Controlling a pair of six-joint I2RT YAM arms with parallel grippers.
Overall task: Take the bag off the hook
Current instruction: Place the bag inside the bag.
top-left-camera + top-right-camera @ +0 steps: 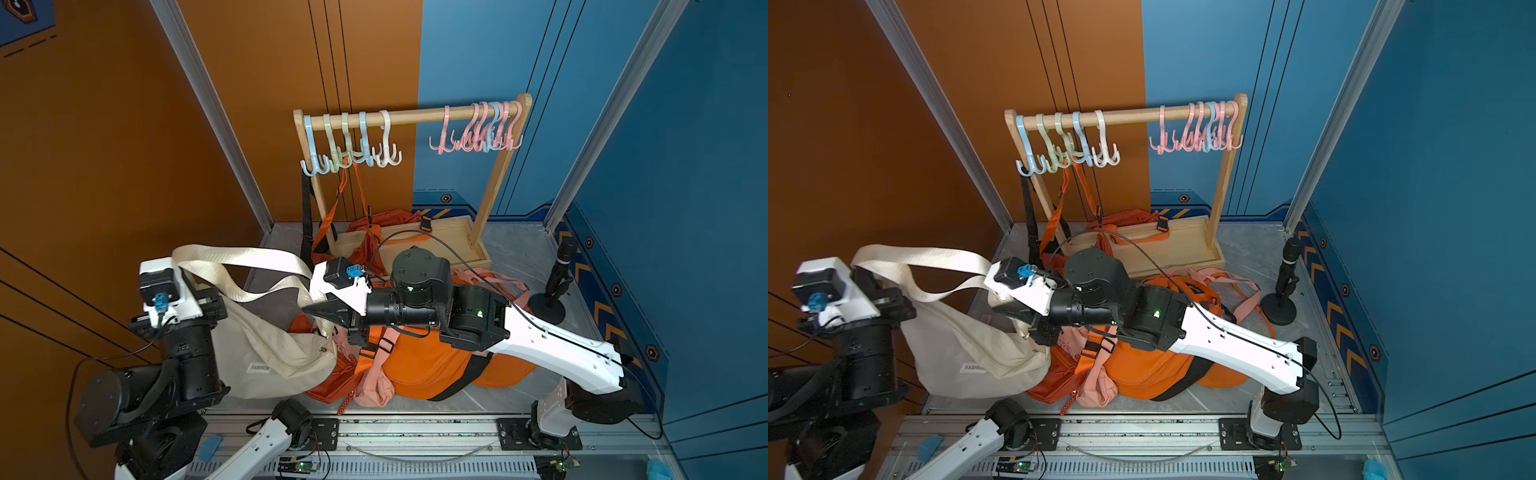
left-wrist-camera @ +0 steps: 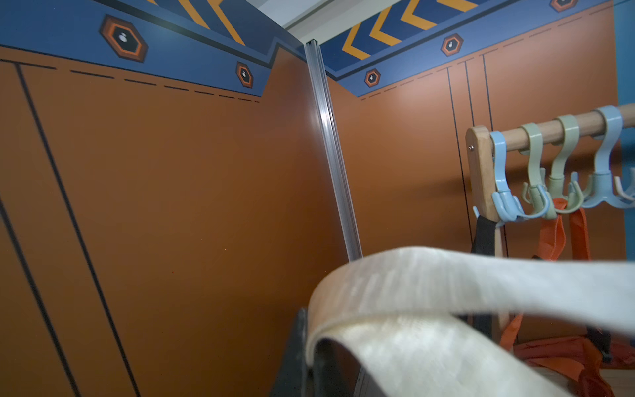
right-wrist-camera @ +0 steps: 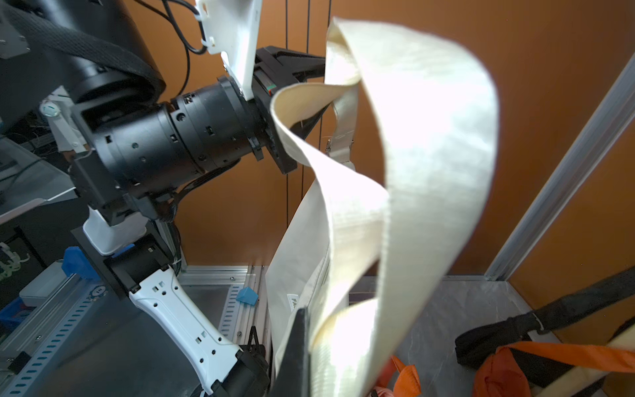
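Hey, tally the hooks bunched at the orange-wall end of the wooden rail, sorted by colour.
Blue hooks: 2
Green hooks: 2
White hook: 1
Total: 5

cream bag strap (image 3: 429, 154) looped | left hand (image 3: 319, 70) gripping it

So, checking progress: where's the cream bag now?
In both top views the cream bag is off the rack, low on the left beside the orange bags, its strap gripped by the left claw and right claw.
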